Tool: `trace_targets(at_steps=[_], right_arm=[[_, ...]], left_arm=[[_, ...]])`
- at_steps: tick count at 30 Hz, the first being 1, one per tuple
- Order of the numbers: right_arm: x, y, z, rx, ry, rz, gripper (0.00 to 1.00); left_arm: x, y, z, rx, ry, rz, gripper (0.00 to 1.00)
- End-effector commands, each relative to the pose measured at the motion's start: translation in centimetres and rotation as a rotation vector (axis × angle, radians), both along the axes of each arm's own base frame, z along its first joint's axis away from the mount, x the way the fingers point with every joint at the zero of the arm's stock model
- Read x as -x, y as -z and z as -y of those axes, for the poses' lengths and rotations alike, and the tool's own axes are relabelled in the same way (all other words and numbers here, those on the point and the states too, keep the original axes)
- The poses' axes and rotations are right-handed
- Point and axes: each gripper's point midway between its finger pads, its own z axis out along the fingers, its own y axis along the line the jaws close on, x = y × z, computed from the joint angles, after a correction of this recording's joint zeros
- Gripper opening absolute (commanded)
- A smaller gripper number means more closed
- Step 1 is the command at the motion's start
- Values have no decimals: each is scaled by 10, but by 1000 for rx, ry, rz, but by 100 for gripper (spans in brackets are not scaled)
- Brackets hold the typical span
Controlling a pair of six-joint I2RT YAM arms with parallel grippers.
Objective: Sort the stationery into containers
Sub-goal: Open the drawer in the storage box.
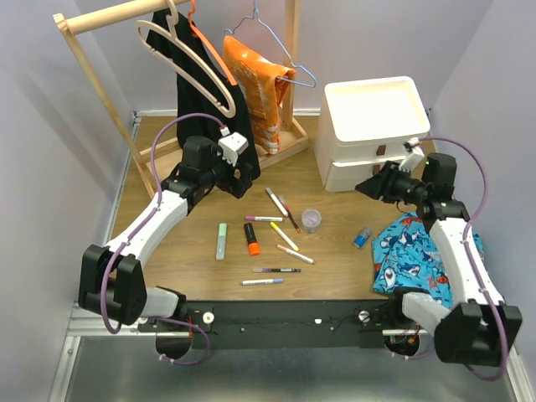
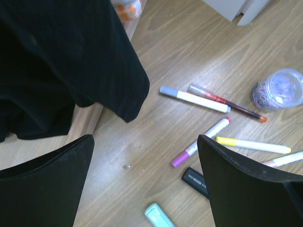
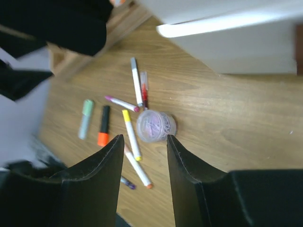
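Several pens and markers lie mid-table: a white pen [image 1: 275, 201], a pink marker [image 1: 263, 219], a yellow marker [image 1: 284, 236], a green highlighter [image 1: 221, 240], an orange highlighter [image 1: 250, 237], a clear pot [image 1: 311, 219] and a blue eraser [image 1: 361, 238]. The white drawer unit [image 1: 368, 151] stands at the back right. My left gripper [image 1: 243, 180] is open and empty above bare wood [image 2: 144, 142], left of the pink marker [image 2: 201, 142]. My right gripper [image 1: 366, 186] is open and empty in front of the drawers, with the pot [image 3: 155, 126] well below its fingertips [image 3: 116, 142].
A wooden clothes rack [image 1: 92, 17] at the back left holds a black garment [image 1: 197, 75] and an orange bag [image 1: 258, 84]; the garment hangs close over my left gripper [image 2: 61, 61]. A blue shark-print cloth [image 1: 414, 251] lies under my right arm.
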Motion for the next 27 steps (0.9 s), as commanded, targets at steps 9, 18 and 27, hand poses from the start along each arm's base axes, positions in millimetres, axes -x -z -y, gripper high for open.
trace_targets(at_steps=[9, 18, 27], right_arm=[[-15, 41, 111, -652, 73, -268, 50], [-30, 57, 119, -733, -92, -123, 54], [-43, 74, 112, -691, -146, -70, 56]], left_arm=[[-16, -3, 26, 63, 41, -117, 99], [-28, 5, 45, -25, 65, -106, 99], [-25, 10, 52, -88, 74, -94, 99]])
